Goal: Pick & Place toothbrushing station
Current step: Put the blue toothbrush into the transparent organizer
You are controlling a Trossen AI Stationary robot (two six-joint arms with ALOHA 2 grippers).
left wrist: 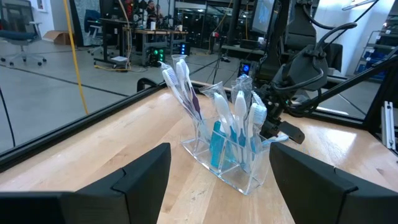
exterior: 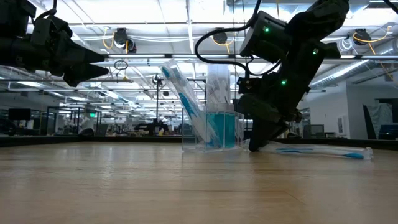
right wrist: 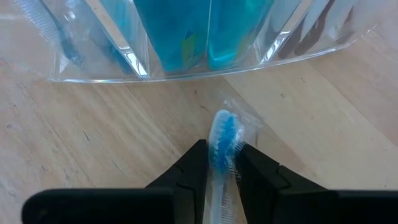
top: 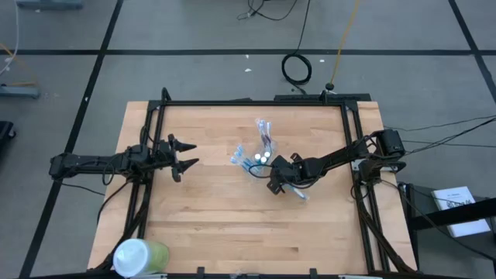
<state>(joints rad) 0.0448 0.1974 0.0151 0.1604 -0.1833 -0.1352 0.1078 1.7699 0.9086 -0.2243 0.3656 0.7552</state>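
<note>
Right gripper point(top: 280, 180) is down on the table, just right of centre in the high view, and its fingers point(right wrist: 194, 167) are pinched in on a wrapped toothbrush point(right wrist: 222, 142) lying flat on the wood. The right wrist view shows it plainly: blue bristled head poking out between the two dark tips, one finger tight on each side, the clear wrapper crinkled around it. In the low view the brush's handle point(exterior: 323, 151) stretches along the tabletop toward the right edge of the frame, with the gripper planted over its left end.

Just ahead of that claw stands the clear plastic holder point(left wrist: 231, 163), close by but not touching the fingers. It sits near the middle of the table in the high view point(top: 256, 159), just left of the gripper. More toothbrushes point(left wrist: 180, 84) stand tilted in its compartments, and teal tubes point(left wrist: 217, 142) are upright inside.

Left gripper point(top: 180, 156) hangs above the table at the left of the high view, fingers spread wide with nothing between them, pointing toward the holder from well apart.

A green cup point(top: 141, 256) with a white lid sits at the lower left corner of the table.
</note>
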